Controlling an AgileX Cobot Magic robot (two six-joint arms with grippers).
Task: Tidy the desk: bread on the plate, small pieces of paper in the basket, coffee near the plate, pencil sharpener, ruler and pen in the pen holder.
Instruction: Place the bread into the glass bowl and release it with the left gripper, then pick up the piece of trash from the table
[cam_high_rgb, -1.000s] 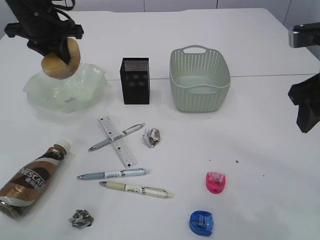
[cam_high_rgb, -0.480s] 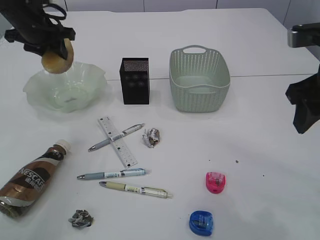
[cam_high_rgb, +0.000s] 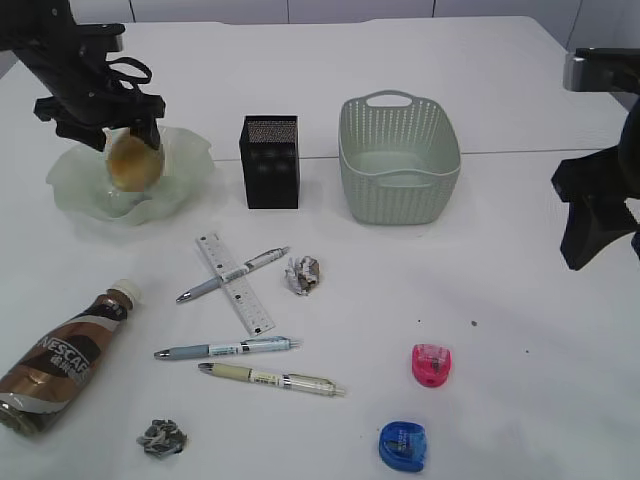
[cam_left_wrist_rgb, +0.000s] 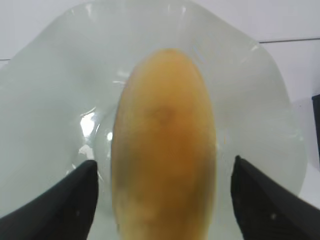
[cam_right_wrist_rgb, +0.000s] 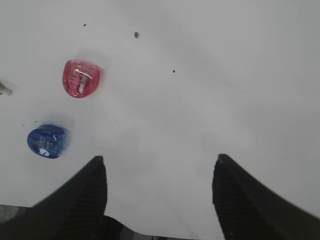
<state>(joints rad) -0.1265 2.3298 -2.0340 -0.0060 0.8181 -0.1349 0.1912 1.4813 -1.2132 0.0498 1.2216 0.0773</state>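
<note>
The golden bread lies in the pale-green plate. My left gripper straddles the loaf, open, with a gap on each side. My right gripper hangs open and empty at the right, above the pink pencil sharpener and a blue one. The ruler and three pens lie mid-desk. One paper ball sits beside them, another at the front. The coffee lies front left.
The black mesh pen holder stands right of the plate, with the sage-green basket further right. A thin seam crosses the white desk behind them. One pen rests across the ruler.
The left gripper came down with the bread into the plate and its jaws spread apart off the loaf. The right arm shifted slightly left.
</note>
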